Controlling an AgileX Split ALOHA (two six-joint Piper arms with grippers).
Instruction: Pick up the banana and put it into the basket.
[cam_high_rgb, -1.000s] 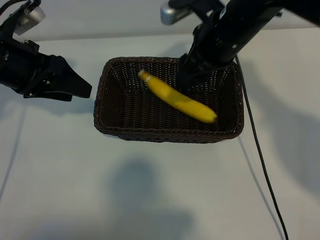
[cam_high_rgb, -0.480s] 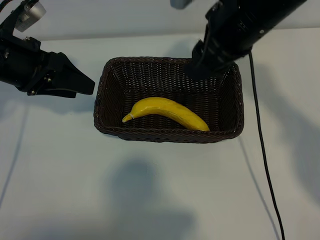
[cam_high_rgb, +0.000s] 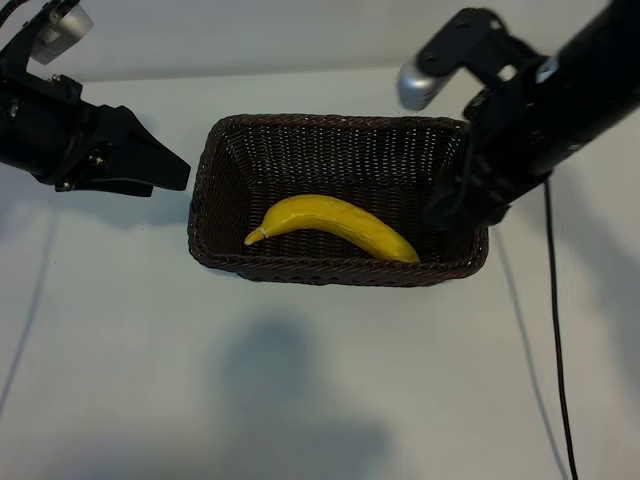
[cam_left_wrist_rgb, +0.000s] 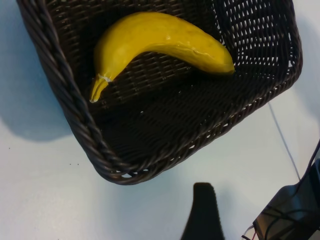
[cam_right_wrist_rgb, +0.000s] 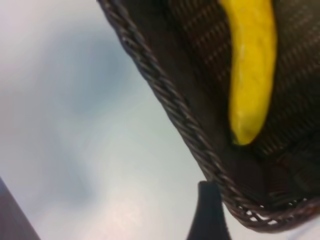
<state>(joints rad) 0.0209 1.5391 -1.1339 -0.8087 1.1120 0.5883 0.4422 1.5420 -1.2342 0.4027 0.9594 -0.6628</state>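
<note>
Now the banana (cam_high_rgb: 332, 226) lies loose on the floor of the dark brown wicker basket (cam_high_rgb: 214, 160), along the long wall nearest the camera in the exterior view, its pale stem tip toward the basket's left end and its dark end toward the right. Nothing grips it. The right gripper (cam_high_rgb: 458, 212) hangs over the basket's right end, above the rim and apart from the banana; it holds nothing, and I cannot tell from these views how far its fingers stand apart. Its black cable (cam_high_rgb: 553, 330) trails down across the white table (cam_high_rgb: 300, 380). The left gripper (cam_high_rgb: 165, 170) sits parked off the basket's left end, above the table, with its jaws open and nothing between them. From the left wrist view, the basket's braided rim corner and the whole banana show.
</note>
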